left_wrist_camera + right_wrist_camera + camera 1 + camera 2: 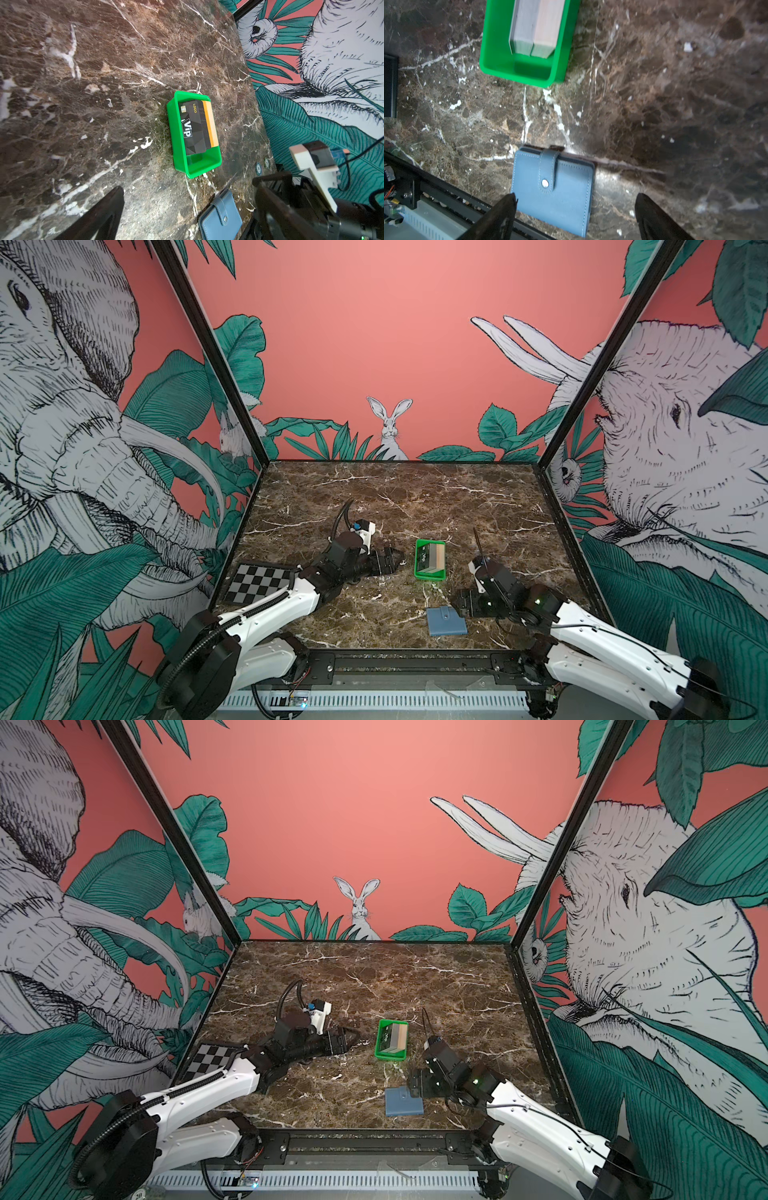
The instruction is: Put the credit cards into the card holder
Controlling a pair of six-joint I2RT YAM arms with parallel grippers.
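Cards are left in the tray; the shut holder is faced by the right gripper, jaws spread (left gripper likewise); unsnapping is probably called for next.

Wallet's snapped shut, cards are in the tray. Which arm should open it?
Right. The right gripper hangs open right at the closed card holder. The left gripper sits open beside the green tray with the credit cards, farther off, so it probably suits card picking.

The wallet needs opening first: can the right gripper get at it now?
Probably yes: the right gripper is open close by the closed wallet, nothing lies between them, and the tray sits well clear.
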